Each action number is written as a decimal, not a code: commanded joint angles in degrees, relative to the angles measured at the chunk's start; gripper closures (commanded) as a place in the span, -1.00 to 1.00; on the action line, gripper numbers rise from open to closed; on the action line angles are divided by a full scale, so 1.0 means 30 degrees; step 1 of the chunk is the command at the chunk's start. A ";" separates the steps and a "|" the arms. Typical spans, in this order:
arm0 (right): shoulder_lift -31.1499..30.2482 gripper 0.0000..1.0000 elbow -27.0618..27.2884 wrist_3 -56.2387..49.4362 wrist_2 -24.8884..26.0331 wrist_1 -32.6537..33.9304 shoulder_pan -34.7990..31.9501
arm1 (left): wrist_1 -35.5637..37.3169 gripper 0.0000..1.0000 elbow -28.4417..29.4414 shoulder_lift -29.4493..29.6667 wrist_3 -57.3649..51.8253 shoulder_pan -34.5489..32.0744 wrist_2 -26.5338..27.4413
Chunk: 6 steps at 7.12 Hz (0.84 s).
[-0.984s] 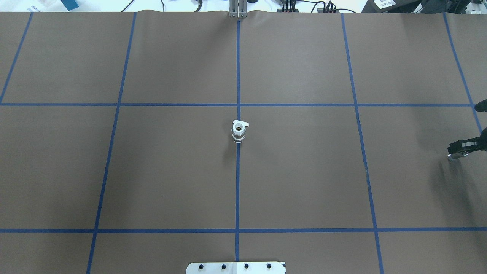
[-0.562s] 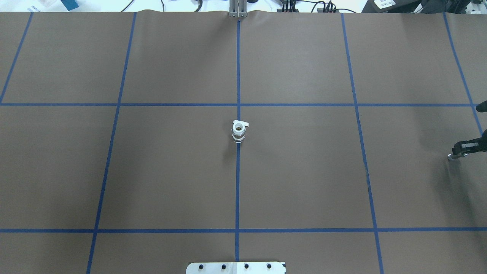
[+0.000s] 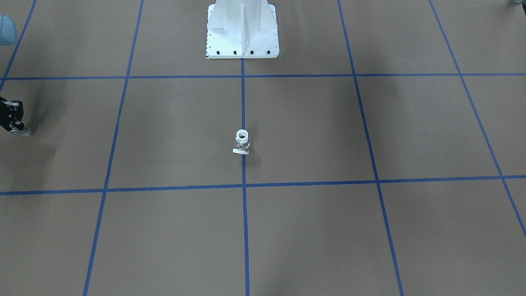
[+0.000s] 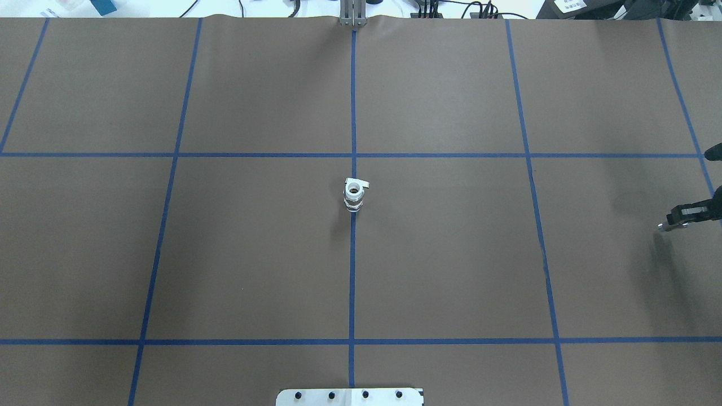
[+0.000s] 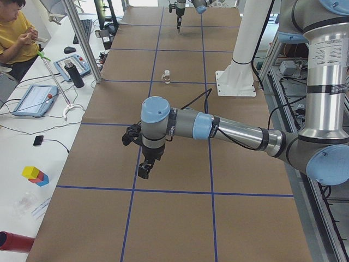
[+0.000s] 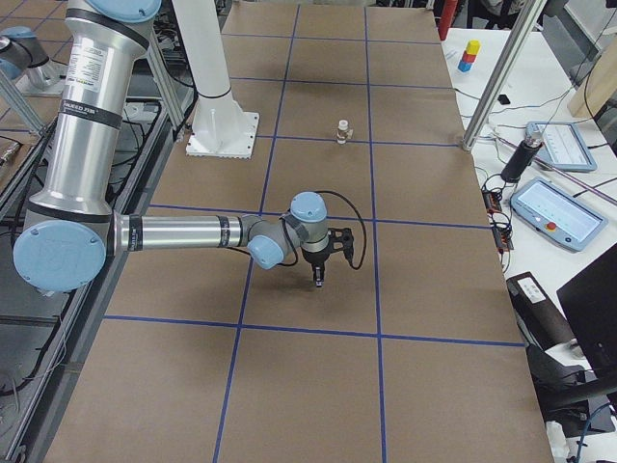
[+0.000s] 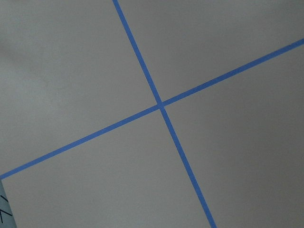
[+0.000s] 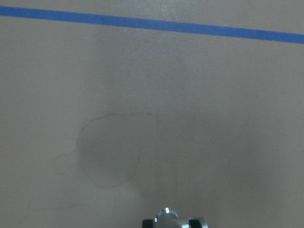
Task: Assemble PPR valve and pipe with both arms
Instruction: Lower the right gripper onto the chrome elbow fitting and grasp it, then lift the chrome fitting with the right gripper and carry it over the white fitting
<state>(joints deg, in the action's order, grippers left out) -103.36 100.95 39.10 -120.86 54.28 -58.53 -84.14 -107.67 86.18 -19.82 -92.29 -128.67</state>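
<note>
The valve and pipe [image 4: 353, 195] stood upright as one short white plastic stack in the middle of the table [image 4: 451, 254], exactly on the centre blue tape line [image 4: 352, 282]. Its round open mouth faced up, and a small flat tab stuck out on the side away from the robot. Nothing touched it and nothing stood between it and either arm.

The table was covered with matte brown paper, which blue tape divided into large squares. The white bolted pedestal [image 3: 242, 31] stood on the same centre line at the robot's edge. On the side bench I saw a person in a yellow shirt [image 5: 13, 33], a tablet [image 5: 32, 100], a black bottle [image 5: 74, 74] and coloured blocks [image 5: 34, 174].

The right arm [image 6: 183, 231] lay low and almost level over the paper, with the wrist bent so that the right gripper [image 4: 665, 226] pointed down, well apart from the valve. Its black fingers were partly closed and seemed to hold a small shiny thing. Under it the paper showed a faint ring-shaped stain [image 8: 111, 149].

The left arm [image 5: 240, 134] reached out in a similar way, and the left gripper [image 5: 143, 173] hung above a blue line, also far from the valve. I could not tell how its fingers stood.
</note>
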 commanded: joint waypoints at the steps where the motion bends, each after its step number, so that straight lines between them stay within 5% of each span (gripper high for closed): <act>1: 0.0642 1.00 0.0537 0.0063 -0.0667 0.0128 -0.0176 | 0.0069 -1.00 0.0175 -0.0044 0.1089 0.0029 0.0000; 3: 0.2947 1.00 0.1846 0.0063 -0.0992 0.3999 -0.0469 | 0.0042 -1.00 0.0031 -0.1293 0.4484 0.0000 -0.0551; 6: 0.8505 1.00 0.3701 0.2623 -0.0993 1.1215 -0.0035 | -0.0714 -1.00 -0.0203 -0.2969 0.4643 -0.0088 -0.2080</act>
<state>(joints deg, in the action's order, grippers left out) -85.39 110.69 42.09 -123.82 80.06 -59.60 -84.61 -107.84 79.21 -6.04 -92.43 -133.90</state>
